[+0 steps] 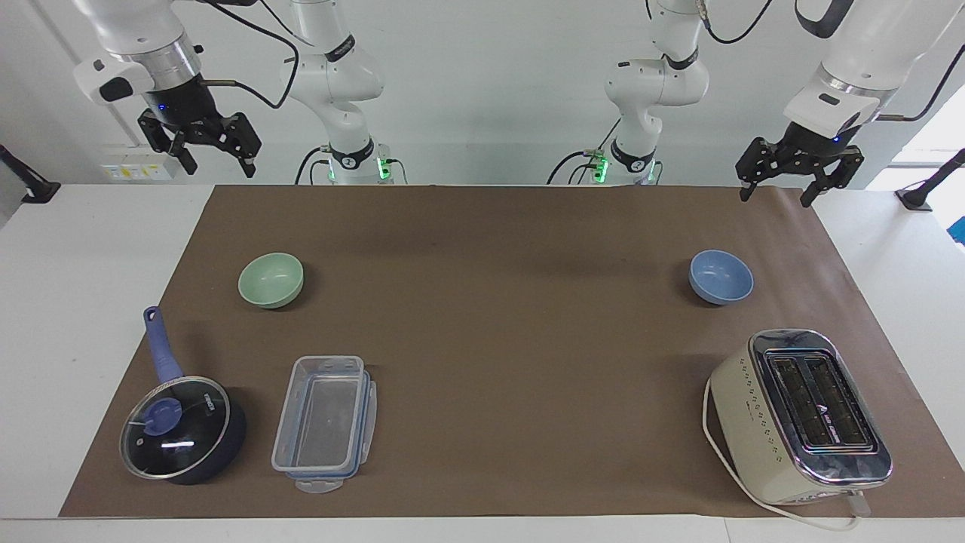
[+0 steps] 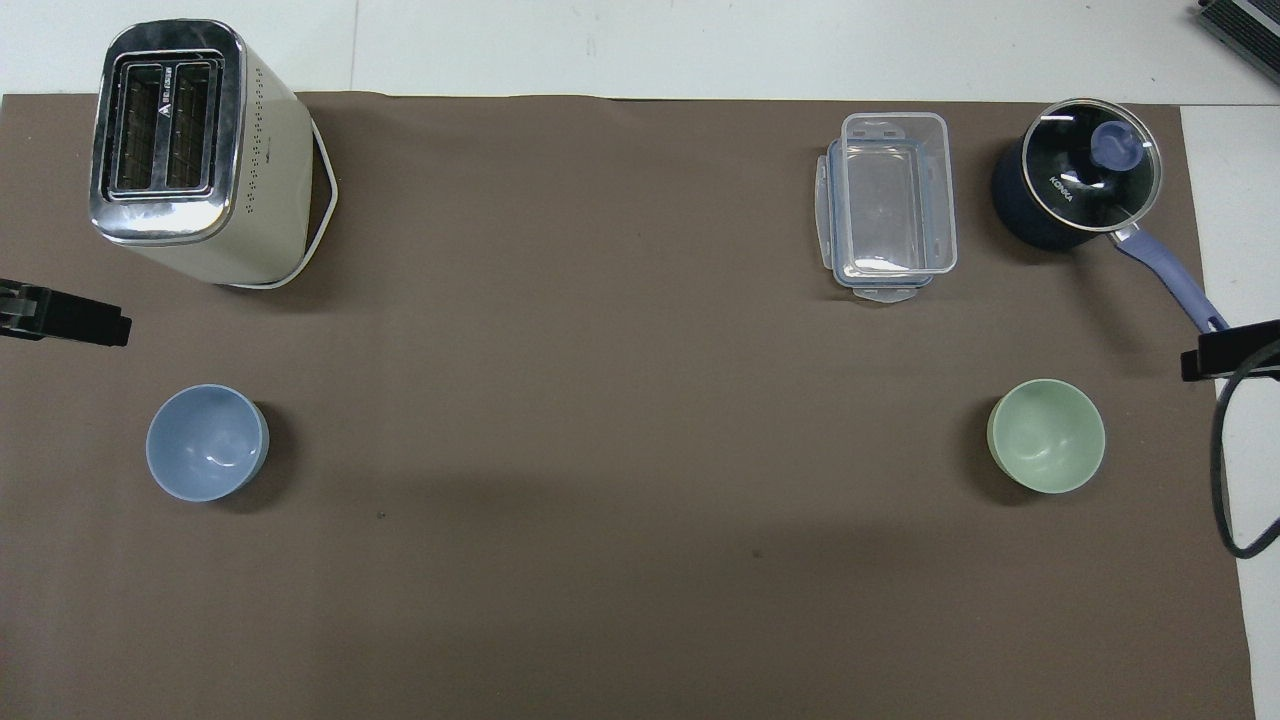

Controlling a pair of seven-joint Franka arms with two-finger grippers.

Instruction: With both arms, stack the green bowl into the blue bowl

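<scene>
The green bowl stands upright and empty on the brown mat toward the right arm's end. The blue bowl stands upright and empty toward the left arm's end. My right gripper hangs open and empty, high over the mat's corner at the robots' edge, well clear of the green bowl. My left gripper hangs open and empty, high over the other corner at the robots' edge, well clear of the blue bowl. In the overhead view only their tips show, the left gripper and the right gripper.
A cream toaster stands farther from the robots than the blue bowl. A clear plastic container and a dark-blue glass-lidded saucepan stand farther from the robots than the green bowl. The brown mat covers most of the white table.
</scene>
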